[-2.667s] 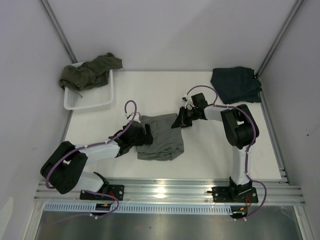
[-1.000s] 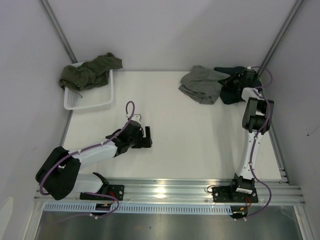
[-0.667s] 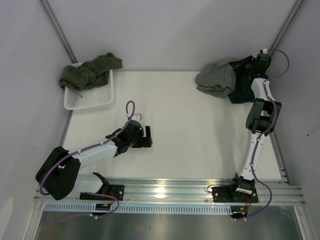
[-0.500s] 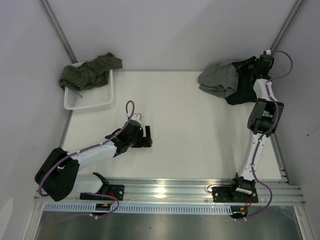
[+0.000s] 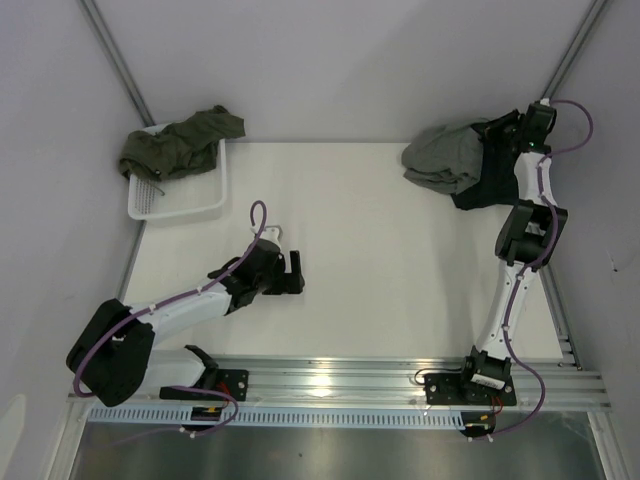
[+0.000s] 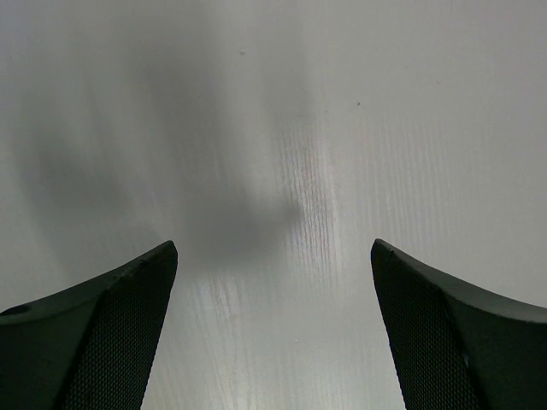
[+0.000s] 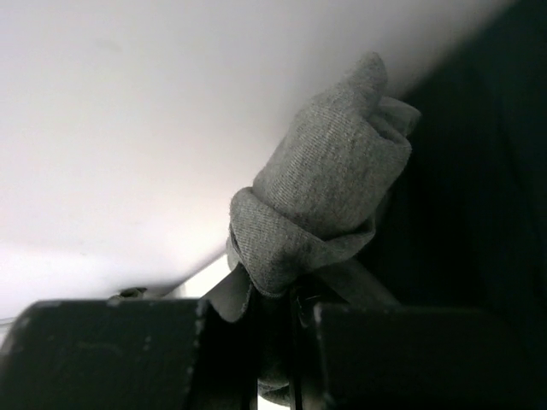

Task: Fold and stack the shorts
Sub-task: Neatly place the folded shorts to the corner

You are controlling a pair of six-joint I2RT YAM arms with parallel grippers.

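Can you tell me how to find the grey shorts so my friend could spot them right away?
Look at the far right corner of the white table. There the right gripper pinches the grey shorts, bunched up against the navy shorts. They are the light, crumpled ones; the navy pair is much darker.

Soft, even light from above fills the flat white worktop (image 5: 400,260), leaving only faint shadows in the overhead view. Bright glare patches sit on the ribbed aluminium rail (image 5: 380,372) along the worktop's near edge. In the left wrist view, blurred grey shadows and a pale sheen smear the worktop. The right wrist view shows the light grey cloth shorts (image 7: 325,196) in crisp weave. The dark navy cloth shorts (image 7: 487,213) beside them sink nearly to black.
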